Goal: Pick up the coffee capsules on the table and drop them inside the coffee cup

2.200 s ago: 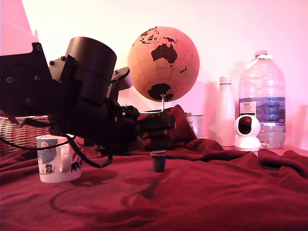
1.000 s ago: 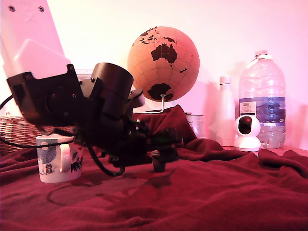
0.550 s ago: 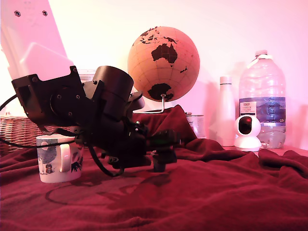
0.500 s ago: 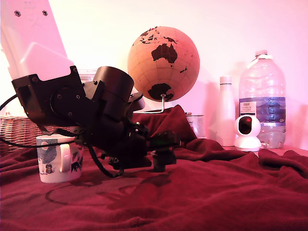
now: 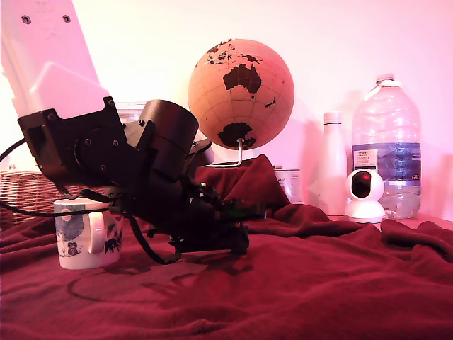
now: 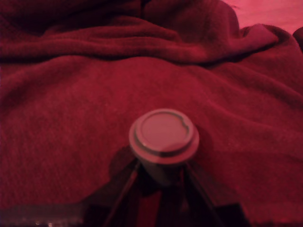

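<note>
The hand is down low on the maroon-draped tabletop, to the right of the white coffee cup in the exterior view and a fair way from it. In that view the black body of the arm swallows everything; the coffee capsule cannot be made out there at all. The wrist view fills the gap: there's the coffee capsule, standing upright on the cloth with its flat foil rim facing the camera, and two dark fingers running up either side of its tapered body, hugging it just under the rim. Whether they're actually pinching it or only bracketing it, I cannot tell, because the contact is lost in shadow. By the look of it, this is a light, thin-walled little thing, stiff enough for a gentle pinch yet easy to dent, and smooth on its slope, so it could slip downward; the body right under that wider rim looks like the best place to grip. Only the exterior view shows the coffee cup.
</note>
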Robot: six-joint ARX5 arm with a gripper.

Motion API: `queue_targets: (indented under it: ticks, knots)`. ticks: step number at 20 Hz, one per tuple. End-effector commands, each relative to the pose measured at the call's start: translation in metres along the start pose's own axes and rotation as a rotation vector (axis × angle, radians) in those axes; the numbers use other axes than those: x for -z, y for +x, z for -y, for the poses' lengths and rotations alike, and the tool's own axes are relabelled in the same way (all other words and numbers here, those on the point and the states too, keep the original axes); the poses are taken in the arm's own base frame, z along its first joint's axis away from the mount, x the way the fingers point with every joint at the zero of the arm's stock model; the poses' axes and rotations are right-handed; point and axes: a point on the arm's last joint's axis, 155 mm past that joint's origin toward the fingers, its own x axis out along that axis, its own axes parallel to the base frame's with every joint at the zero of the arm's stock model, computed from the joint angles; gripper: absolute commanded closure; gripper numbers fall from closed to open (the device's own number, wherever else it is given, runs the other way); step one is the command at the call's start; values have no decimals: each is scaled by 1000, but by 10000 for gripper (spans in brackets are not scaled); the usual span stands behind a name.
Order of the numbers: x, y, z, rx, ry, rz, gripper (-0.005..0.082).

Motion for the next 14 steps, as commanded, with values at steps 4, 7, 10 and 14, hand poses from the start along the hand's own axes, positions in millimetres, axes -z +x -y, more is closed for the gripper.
queue_targets:
  ticks: [4,7,10,14]
  knots:
    - [16,3,4,31,11,-35,642]
    - [14,0,18,99,33,-45,642]
    - [12,-4,22,105,64,-60,642]
    - [-3,-15,26,107,110,-61,642]
